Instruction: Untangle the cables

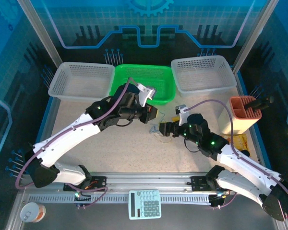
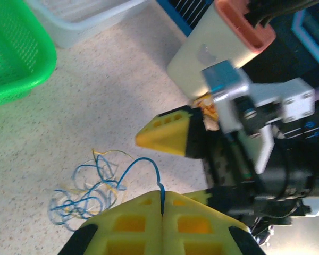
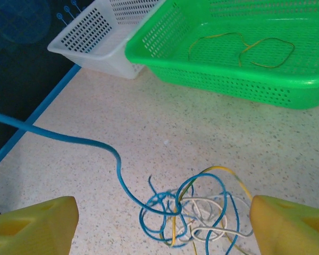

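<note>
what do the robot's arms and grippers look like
The left arm and right arm have glossy white shells, black joints, looping purple cables and small green lights. The fingers are blocky yellow wedges with square recesses.

Tangled cables (image 3: 194, 212) at table (image 1: 134, 153) centre; far edge: left basket (image 1: 79, 81), middle basket (image 1: 156, 75), right basket (image 1: 204, 74); one cable (image 3: 242, 49) in middle basket
</note>
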